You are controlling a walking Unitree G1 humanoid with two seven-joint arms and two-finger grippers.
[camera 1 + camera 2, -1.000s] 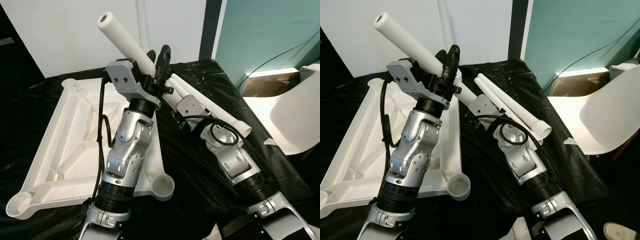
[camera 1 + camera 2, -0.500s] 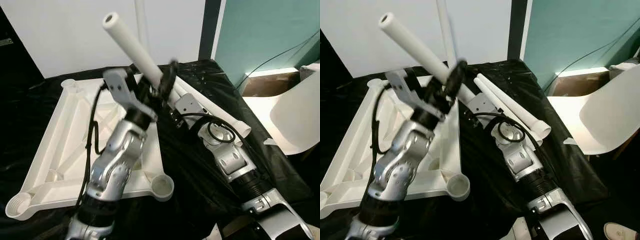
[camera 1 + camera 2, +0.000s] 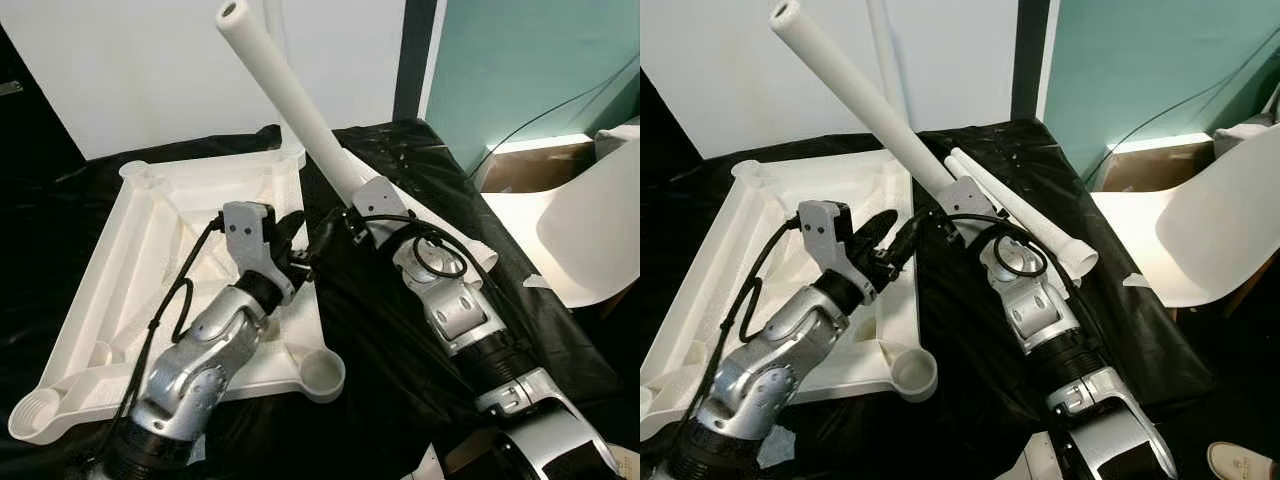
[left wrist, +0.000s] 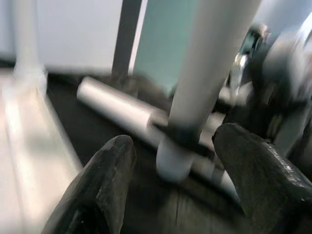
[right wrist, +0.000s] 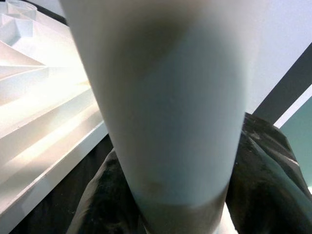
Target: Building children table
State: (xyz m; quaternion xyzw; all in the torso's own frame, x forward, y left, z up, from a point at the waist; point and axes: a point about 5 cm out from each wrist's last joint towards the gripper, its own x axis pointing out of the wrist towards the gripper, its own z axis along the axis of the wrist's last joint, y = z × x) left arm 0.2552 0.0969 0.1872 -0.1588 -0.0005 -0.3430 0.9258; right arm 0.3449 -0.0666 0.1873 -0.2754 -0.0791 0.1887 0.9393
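Handover noted: we see the white table leg (image 3: 300, 110) gone from our left pincer (image 3: 300, 245), which has dropped, fingers parted and empty, over the upturned tabletop (image 3: 150, 250). Our right pincer (image 3: 362, 205) grips the leg, raised steeply; socketing likely follows.
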